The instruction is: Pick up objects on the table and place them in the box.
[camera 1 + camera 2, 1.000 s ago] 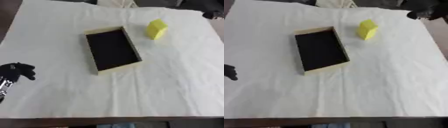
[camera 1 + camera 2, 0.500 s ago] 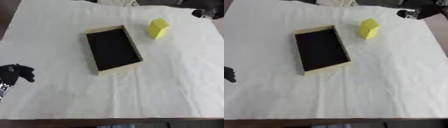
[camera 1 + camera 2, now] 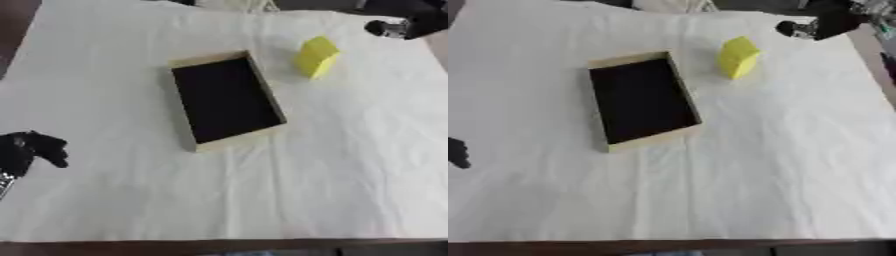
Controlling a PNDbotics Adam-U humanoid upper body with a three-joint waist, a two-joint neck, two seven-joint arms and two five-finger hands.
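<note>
A yellow block (image 3: pixel 316 56) stands upright on the white cloth, to the right of and a little beyond the box. The box (image 3: pixel 192 62) is shallow, tan-rimmed and black inside, lying askew at the table's middle with nothing in it. My right hand (image 3: pixel 822 24) comes in from the upper right corner, above and to the right of the block, apart from it; its fingers are too blurred to read. My left hand (image 3: pixel 28 150) rests at the left edge, fingers curled, holding nothing.
A white cloth (image 3: pixel 332 165) covers the whole table, wrinkled near the front. The table's dark front edge (image 3: pixel 219 247) runs along the bottom. Something pale (image 3: pixel 671 5) lies at the far edge.
My right hand has come further in from the upper right corner, leftward toward the yellow block. The left hand, box and block stay put.
</note>
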